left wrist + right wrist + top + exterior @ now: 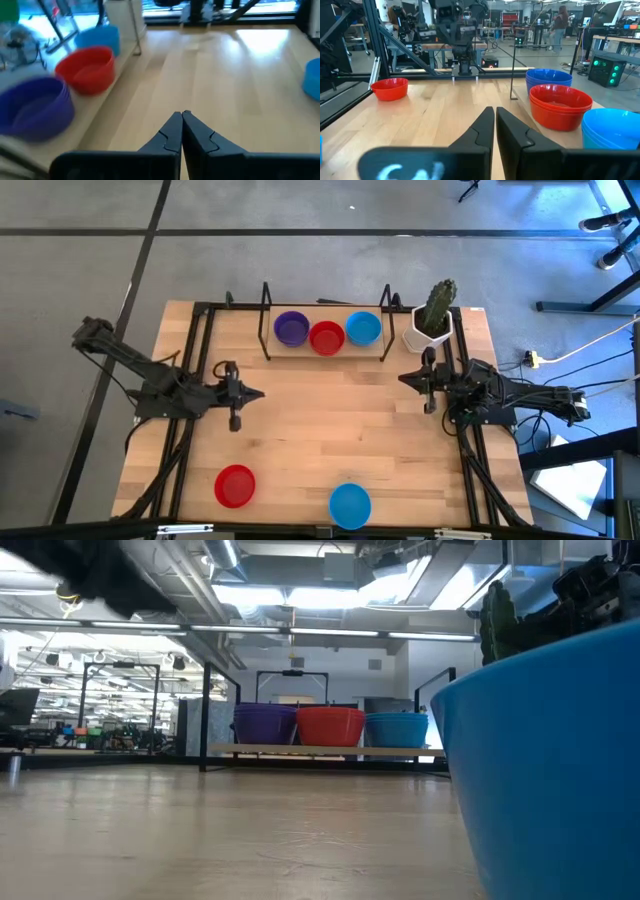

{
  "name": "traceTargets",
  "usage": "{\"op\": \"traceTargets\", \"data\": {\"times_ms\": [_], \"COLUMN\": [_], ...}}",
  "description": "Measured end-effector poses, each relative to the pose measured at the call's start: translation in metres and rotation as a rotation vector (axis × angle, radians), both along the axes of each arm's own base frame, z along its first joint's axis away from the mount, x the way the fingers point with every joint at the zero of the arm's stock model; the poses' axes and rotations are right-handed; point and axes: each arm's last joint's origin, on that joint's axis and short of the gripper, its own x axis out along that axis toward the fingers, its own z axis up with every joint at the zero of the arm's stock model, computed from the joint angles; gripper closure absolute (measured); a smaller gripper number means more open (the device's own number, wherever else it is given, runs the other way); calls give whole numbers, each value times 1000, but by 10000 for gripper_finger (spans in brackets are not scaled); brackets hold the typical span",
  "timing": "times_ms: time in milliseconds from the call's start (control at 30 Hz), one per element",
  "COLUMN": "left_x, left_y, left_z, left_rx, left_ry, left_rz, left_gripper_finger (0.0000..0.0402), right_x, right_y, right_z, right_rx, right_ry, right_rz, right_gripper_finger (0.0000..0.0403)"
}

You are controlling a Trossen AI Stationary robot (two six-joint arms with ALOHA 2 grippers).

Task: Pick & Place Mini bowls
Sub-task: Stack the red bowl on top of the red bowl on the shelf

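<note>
Left pincer (258, 394) clenched empty over table (330, 440), right pincer (403, 377) clenched empty, bowls (327, 336) racked.

wooden table (330, 440) | loose: red bowl (235, 485), blue bowl (350, 505) (near edge)

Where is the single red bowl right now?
In the high view, the single red bowl sits alone at the table's near edge on the left arm's side, left of the loose blue bowl.

Arms: 2, both showing as dark, jointed metal links.
Left gripper (183, 131): 2 black wedge-shaped fingers, stepped notches along their inner edges.
Right gripper (495, 131): 2 black angular fingers, blurred white lettering showing on the dark body behind them.
</note>
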Motion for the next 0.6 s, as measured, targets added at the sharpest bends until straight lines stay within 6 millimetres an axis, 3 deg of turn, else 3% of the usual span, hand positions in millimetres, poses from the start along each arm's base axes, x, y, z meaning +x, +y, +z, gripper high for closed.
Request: {"op": "traceTargets", "data": {"times_ms": [300, 600], "left_x": [-26, -55], "left_y": [7, 26], "left_z": [-44, -33], "left_rx": [24, 57], "left_ry": [-34, -204], "left_rz": [-7, 9], "left_gripper_finger": [400, 400], "right_x": [0, 0], "right_y": [0, 0], "right_z": [-2, -2], "right_rx": [-1, -11], "right_ry": [17, 17], "right_rz": [0, -1], "right_gripper_finger": [382, 382]}}
